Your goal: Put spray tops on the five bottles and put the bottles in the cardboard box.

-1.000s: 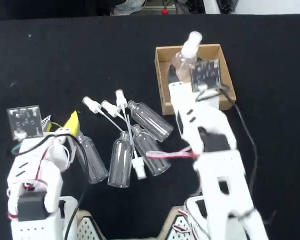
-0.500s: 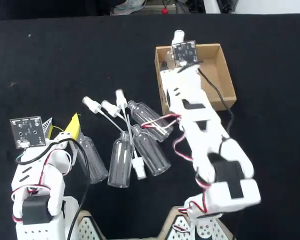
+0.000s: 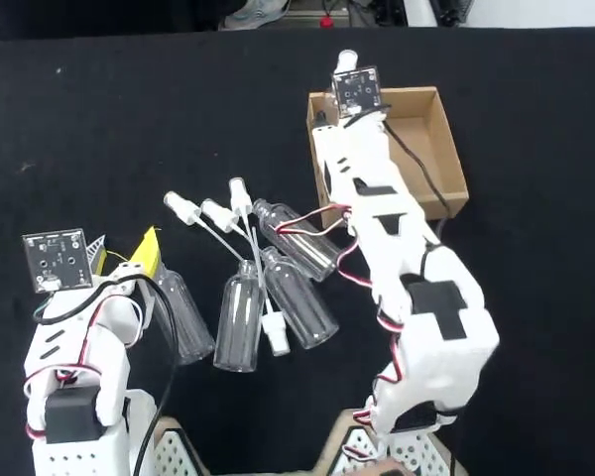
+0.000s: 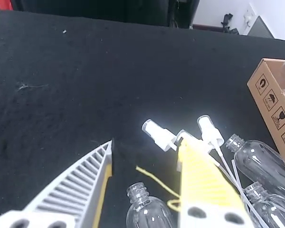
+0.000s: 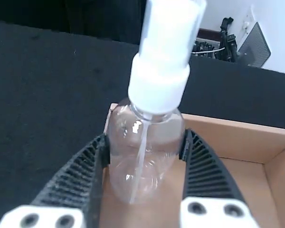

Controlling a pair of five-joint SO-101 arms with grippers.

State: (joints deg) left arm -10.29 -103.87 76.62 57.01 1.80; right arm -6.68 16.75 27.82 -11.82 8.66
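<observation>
My left claw (image 4: 145,141) stands part open, well to the left of the box (image 3: 446,149). The neck of an open bottle (image 4: 141,204) lies below its fingers, and they are not closed on it. This claw has hardly stirred in the last half second.

Between that bottle and the box lie three more uncapped bottles (image 3: 240,317). Three loose spray tops (image 3: 183,208) fan out on their far side, and a fourth top (image 3: 275,335) lies among the bottles.

My right claw (image 5: 145,142) is clenched on the capped bottle (image 5: 145,164), a finger on either side of its body. It holds the bottle at the box's far left corner. A second ago the bottle hung over the middle of the box's far end. Since then I have stretched out and swung left, so its white top (image 3: 347,59) now pokes past the far rim.
</observation>
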